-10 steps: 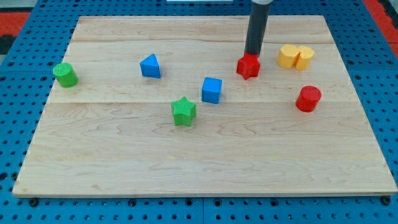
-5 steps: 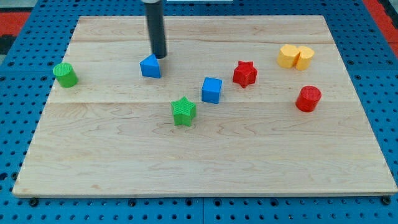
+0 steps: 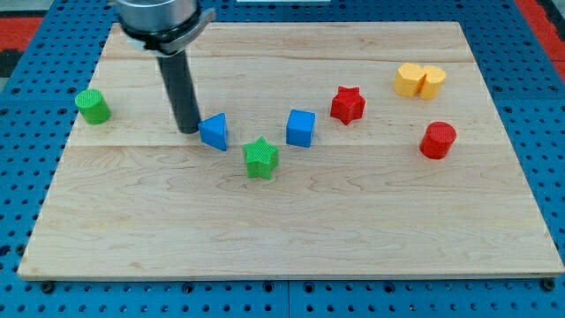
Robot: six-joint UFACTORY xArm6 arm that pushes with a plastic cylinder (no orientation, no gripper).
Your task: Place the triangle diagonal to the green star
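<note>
Blue triangle (image 3: 214, 132) lies flat, a corner pointing left, no clear long axis, up-left of the green star (image 3: 260, 158); my tip (image 3: 187, 131) touches its left side. No jaws are in view.

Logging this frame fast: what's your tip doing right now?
My tip: holds nothing, at the blue triangle's left side, up-left of the green star.
</note>
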